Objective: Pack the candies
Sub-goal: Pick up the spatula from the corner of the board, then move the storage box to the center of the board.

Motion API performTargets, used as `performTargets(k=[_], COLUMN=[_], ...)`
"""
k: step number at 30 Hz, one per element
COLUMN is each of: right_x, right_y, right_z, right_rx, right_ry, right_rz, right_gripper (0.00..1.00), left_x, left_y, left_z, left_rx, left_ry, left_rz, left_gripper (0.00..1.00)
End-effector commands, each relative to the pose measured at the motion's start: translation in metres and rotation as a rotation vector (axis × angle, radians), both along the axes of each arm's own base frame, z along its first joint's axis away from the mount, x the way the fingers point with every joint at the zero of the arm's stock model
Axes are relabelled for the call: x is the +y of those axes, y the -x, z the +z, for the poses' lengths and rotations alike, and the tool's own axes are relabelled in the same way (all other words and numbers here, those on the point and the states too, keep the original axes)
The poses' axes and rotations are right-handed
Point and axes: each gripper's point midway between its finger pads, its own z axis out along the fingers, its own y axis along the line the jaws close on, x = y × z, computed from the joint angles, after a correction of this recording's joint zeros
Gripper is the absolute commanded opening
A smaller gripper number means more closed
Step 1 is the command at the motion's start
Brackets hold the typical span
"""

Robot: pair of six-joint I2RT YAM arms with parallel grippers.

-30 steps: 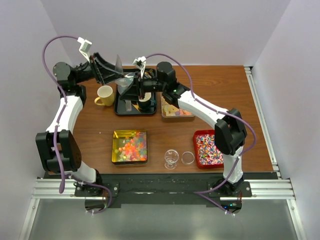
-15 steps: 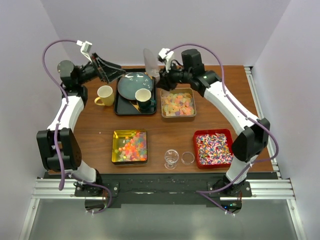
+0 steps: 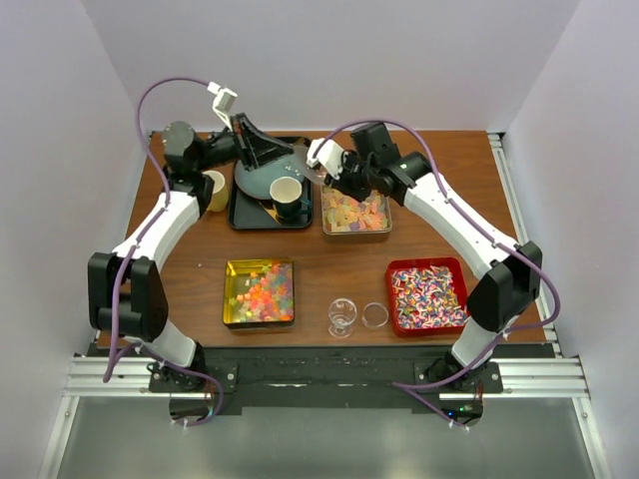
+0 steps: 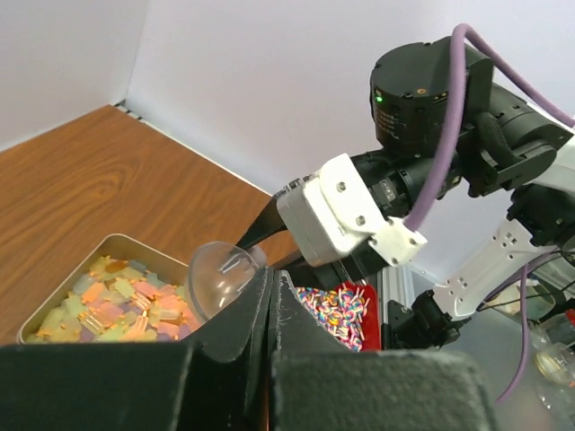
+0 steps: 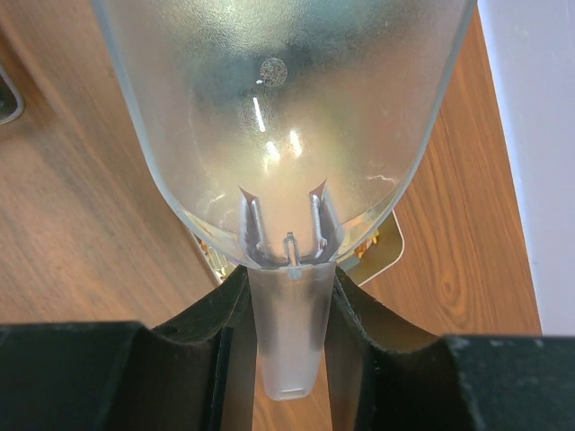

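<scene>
The brown wooden desk (image 3: 339, 264) carries two rows of things. At the far side, from left to right, stand a yellow mug (image 3: 213, 190) partly hidden by an arm, a black tray (image 3: 240, 222) and a silver tin (image 3: 355, 232) of pastel candies (image 3: 354, 212). The tin is just beside the tray.

Nearer the arm bases are a gold tin (image 3: 228, 294) of bright cube candies (image 3: 262, 294), a small stemmed glass (image 3: 342, 316), a clear round lid (image 3: 375, 315) and a red tray (image 3: 391, 299) of striped candies (image 3: 427, 294).

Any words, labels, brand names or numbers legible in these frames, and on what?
None can be read.
The striped wrapped candies show only colour bands; any print is too small to tell.
The clear scoop shows no lettering.
</scene>
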Motion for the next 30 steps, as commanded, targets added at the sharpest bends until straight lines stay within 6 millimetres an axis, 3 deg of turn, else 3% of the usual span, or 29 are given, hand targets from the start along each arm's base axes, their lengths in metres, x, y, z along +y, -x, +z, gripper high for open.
performTargets(k=[1,4,17,23,26,27,28,29,30], right_x=[0.008,0.011,0.016,0.007,-0.008,-0.023,-0.033,-0.046,-0.072], right_y=[-0.006,0.0,0.046,0.044,0.04,0.037,0.036,0.035,0.034], right_z=[0.02,0.029,0.089,0.098,0.086,0.081,0.078,0.074,0.067], right_rx=[-0.077,-0.093,-0.078,-0.056,-0.052,-0.045,-0.04,-0.029,-0.005], right_ry=[0.012,0.001,-0.199,-0.253,-0.187,-0.159,-0.139,-0.119,-0.07], right_rz=[0.026,0.063,0.137,0.09,0.061,0.034,0.02,0.006,-0.023], right_gripper=[0.0,0.0,0.0,0.0,0.0,0.0,0.0,0.0,0.0], left_x=[-0.005,-0.004,-0.001,0.0,-0.001,0.0,0.001,0.003,0.005], left_y=[-0.008,-0.022,-0.038,-0.039,-0.039,-0.04,-0.041,-0.039,-0.04], left_z=[0.004,-0.018,-0.077,-0.093,-0.083,-0.078,-0.067,-0.068,-0.067], left_rx=[-0.015,0.047,0.126,0.137,0.1,0.064,0.019,0.024,-0.047], left_ry=[-0.004,-0.057,-0.163,-0.187,-0.181,-0.189,-0.198,-0.223,-0.258], left_rz=[0.021,0.07,0.1,0.106,0.105,0.104,0.116,0.118,0.127], left_gripper=[0.0,0.0,0.0,0.0,0.0,0.07,0.32,0.41,0.5])
